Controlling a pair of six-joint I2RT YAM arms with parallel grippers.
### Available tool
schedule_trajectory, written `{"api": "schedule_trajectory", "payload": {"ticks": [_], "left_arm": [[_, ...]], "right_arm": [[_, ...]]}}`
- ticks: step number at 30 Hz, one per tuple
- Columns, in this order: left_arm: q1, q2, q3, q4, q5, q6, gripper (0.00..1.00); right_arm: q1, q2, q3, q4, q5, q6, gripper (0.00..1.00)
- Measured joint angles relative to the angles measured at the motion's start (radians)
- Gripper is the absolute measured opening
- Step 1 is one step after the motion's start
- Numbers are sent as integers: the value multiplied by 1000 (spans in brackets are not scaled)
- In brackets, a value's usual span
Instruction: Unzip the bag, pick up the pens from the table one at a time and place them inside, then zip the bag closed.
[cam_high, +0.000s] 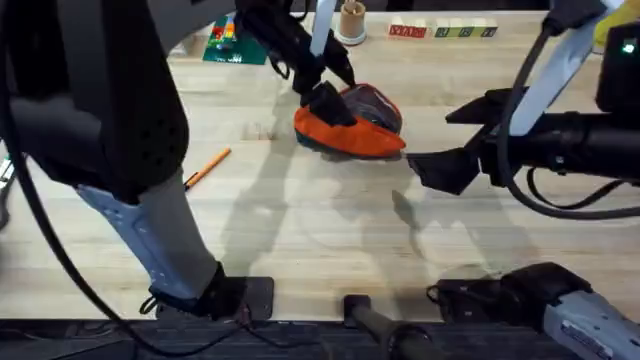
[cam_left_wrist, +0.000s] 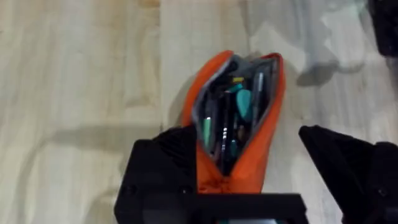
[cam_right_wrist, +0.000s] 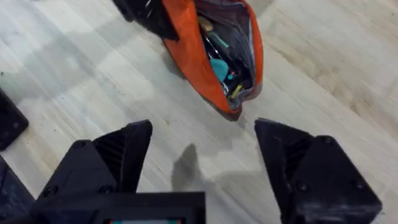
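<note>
The orange bag (cam_high: 352, 132) lies unzipped at mid-table, and its mouth (cam_left_wrist: 239, 102) gapes over several slim pens and teal items. My left gripper (cam_high: 325, 98) is open at the bag's left end. One finger (cam_left_wrist: 163, 163) hovers over the bag's side while the other (cam_left_wrist: 339, 163) stands apart from it. An orange pen (cam_high: 207, 167) lies on the table (cam_high: 300, 220) to the bag's left. My right gripper (cam_high: 430, 140) hovers open just right of the bag, its fingers (cam_right_wrist: 127, 146) spread with the bag (cam_right_wrist: 186, 46) ahead of them.
A green baseplate with bricks (cam_high: 225, 40) sits at the back left, a wooden cup (cam_high: 350, 20) behind the bag, and a row of red and green blocks (cam_high: 440, 32) at the back right. Bare tabletop stretches in front of the bag.
</note>
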Motion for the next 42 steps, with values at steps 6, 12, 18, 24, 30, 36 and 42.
{"api": "schedule_trajectory", "payload": {"ticks": [6,12,18,24,30,36,42], "left_arm": [[0,0,109,2,-121,-182,995],[0,0,217,-75,-248,-341,996],[0,0,281,-147,-352,-429,995],[0,0,284,-187,-403,-465,995],[0,0,284,-240,-427,-479,995],[5,-5,284,-276,-447,-480,995],[14,-51,284,-321,-463,-481,995]], "right_arm": [[0,0,0,0,0,0,997],[0,0,0,0,0,0,998],[0,0,0,0,0,0,998],[0,0,0,0,0,0,998],[0,0,0,0,0,0,998],[0,0,0,0,0,0,998],[0,0,0,0,0,0,998]]}}
